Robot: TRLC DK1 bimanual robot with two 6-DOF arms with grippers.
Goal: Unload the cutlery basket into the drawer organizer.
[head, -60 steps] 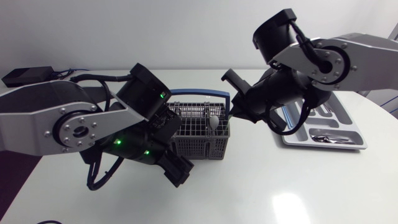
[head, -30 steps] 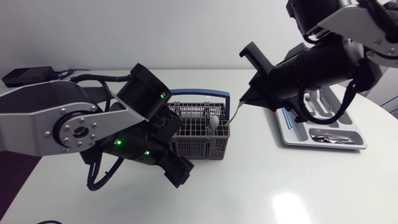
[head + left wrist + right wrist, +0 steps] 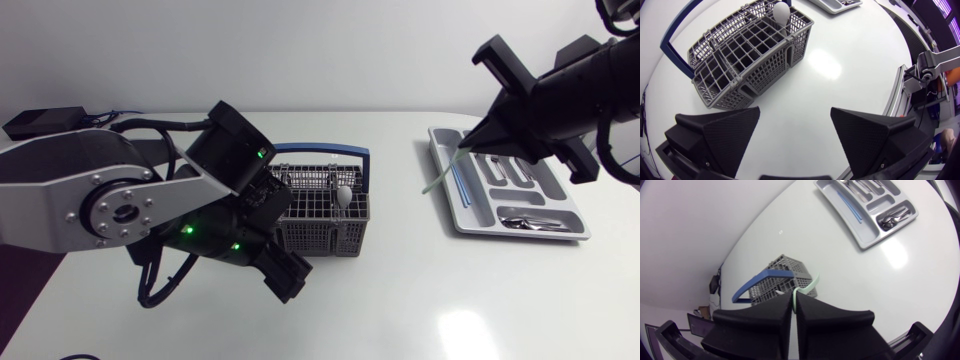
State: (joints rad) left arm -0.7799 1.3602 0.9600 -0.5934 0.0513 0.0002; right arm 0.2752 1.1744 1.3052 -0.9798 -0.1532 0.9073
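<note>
The grey wire cutlery basket (image 3: 322, 222) with a blue handle (image 3: 320, 150) stands mid-table, a white spoon (image 3: 343, 196) upright in it. My left gripper (image 3: 285, 280) hovers open just in front of the basket (image 3: 750, 55), with nothing between its fingers (image 3: 725, 135). My right gripper (image 3: 472, 147) is shut on a thin pale green utensil (image 3: 440, 177), which hangs above the near left edge of the grey drawer organizer (image 3: 458, 222). In the right wrist view the green utensil (image 3: 805, 289) sticks out past the closed fingertips (image 3: 812, 312).
The organizer (image 3: 840, 216) holds two blue sticks (image 3: 460, 185) in a long slot and metal cutlery (image 3: 525, 220) in others. A black box (image 3: 35, 122) with cables sits at the table's back left corner. Bare white tabletop lies between basket and organizer.
My right arm has lifted the green utensil out of the basket and carried it rightward to the organizer's left side. The left arm has not moved.
</note>
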